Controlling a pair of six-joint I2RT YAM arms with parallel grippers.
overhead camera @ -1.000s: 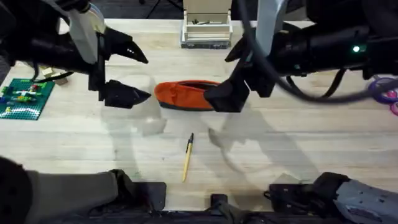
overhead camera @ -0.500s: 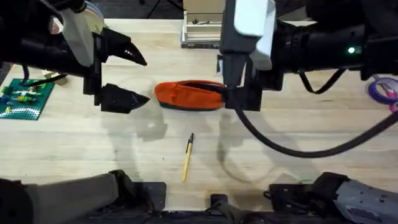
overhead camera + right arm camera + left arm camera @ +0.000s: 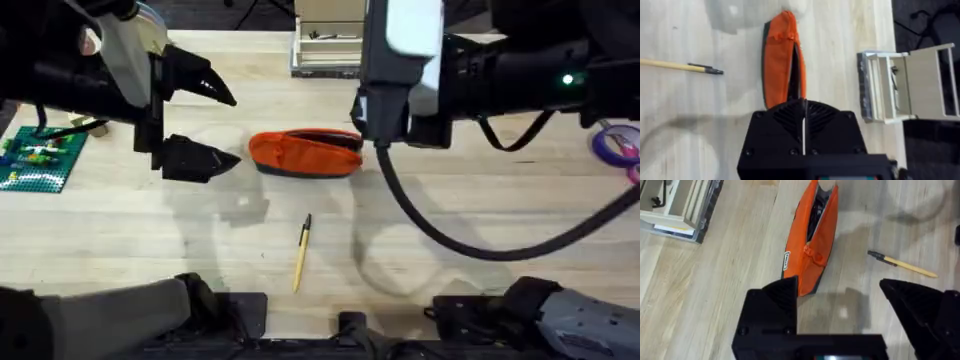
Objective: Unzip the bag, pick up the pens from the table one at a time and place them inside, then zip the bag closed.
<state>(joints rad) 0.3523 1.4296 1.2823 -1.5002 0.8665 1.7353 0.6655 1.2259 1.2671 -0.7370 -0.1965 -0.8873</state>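
The orange bag [image 3: 300, 153] lies across the middle of the table [image 3: 480, 230], its top zipper parted to a dark slit [image 3: 796, 70]. A tan-yellow pen [image 3: 302, 253] with a black end rests nearer the front edge, apart from the bag. My left gripper [image 3: 225, 125] hovers open just off the bag's left end; its wrist view shows the bag [image 3: 815, 240] and pen [image 3: 902, 264] beyond the spread fingers. My right gripper [image 3: 374, 138] hangs over the bag's right end, its fingers pressed together [image 3: 804, 104]. The zipper pull is visible at one end of the slit.
A pale desk organiser [image 3: 332, 45] stands at the back edge behind the bag. A green brick plate [image 3: 40, 155] lies at the far left, and a purple tape roll [image 3: 618, 145] at the far right. Bare wood surrounds the pen.
My right gripper has turned at the wrist, uncovering the bag's right end. The left gripper, bag and pen stay put.
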